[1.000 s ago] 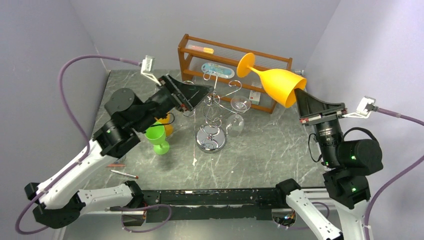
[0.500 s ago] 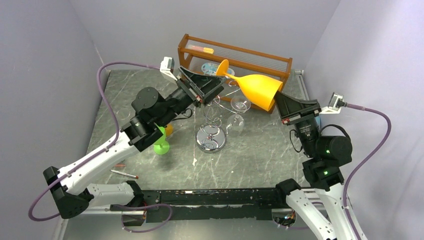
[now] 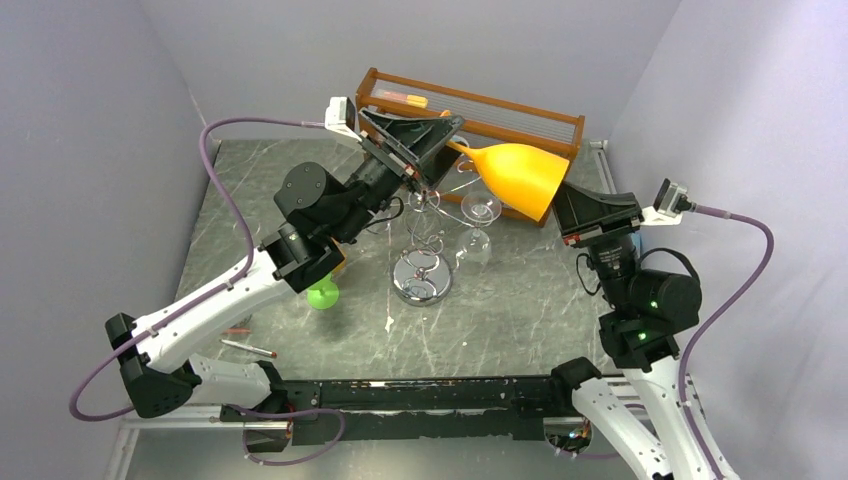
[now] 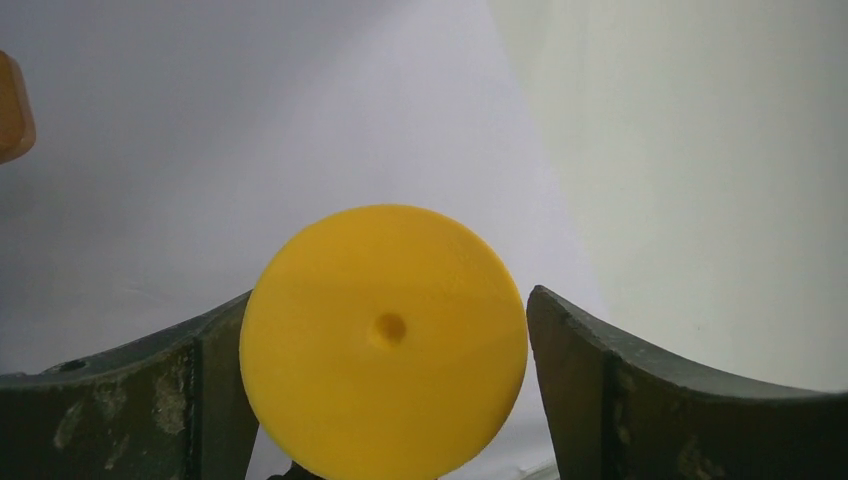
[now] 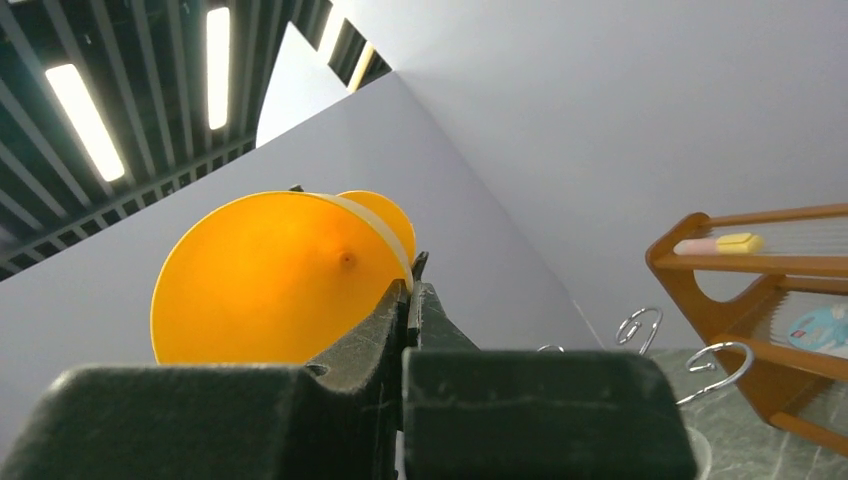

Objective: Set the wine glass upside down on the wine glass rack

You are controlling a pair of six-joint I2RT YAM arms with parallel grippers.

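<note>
The yellow plastic wine glass (image 3: 520,178) hangs in the air on its side above the chrome wire rack (image 3: 425,240), bowl to the right and foot to the left. My right gripper (image 3: 565,200) is shut on the rim of its bowl, as the right wrist view shows (image 5: 412,285) with the bowl's inside (image 5: 270,285) above the fingers. My left gripper (image 3: 440,140) is open, its jaws on either side of the glass's round foot (image 4: 385,340). The foot overlaps the left finger and a thin gap shows at the right finger (image 4: 580,360).
Two clear glasses (image 3: 481,208) hang on the rack, above its round base (image 3: 421,278). A brown wooden shelf (image 3: 520,115) stands behind it. A green glass (image 3: 322,293) stands under my left arm. Pens (image 3: 248,347) lie at the near left.
My left arm has swung up and right until its jaws flank the glass's foot. My right arm has carried the glass left and lower, toward the rack.
</note>
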